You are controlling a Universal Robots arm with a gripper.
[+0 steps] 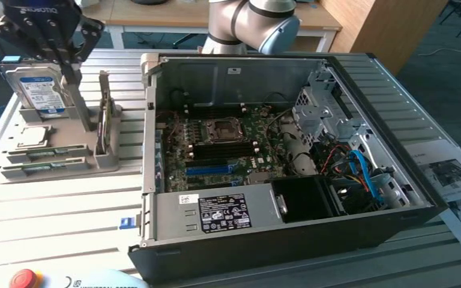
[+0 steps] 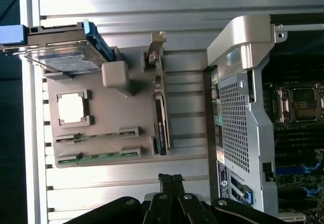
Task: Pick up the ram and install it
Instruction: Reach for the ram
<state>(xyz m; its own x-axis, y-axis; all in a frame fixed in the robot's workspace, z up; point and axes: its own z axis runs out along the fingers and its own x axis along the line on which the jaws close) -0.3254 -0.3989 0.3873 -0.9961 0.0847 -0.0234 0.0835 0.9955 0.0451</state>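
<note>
Wrist view: closed tool (image 2: 171, 179) nr ram (image 2: 98, 156)

A robotics lab; an opened desktop computer case (image 1: 239, 259) sits on a slatted aluminium bench (image 1: 54, 210); a grey parts fixture (image 1: 108, 161) beside it; wooden desks (image 1: 166, 15) behind.

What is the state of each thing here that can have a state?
Gripper: shut, holding nothing.
Ram sticks: both seated in the holder.
Hard drive: upright in the holder.
CPU: flat in the holder.
Case: open, lying on its side.
</note>
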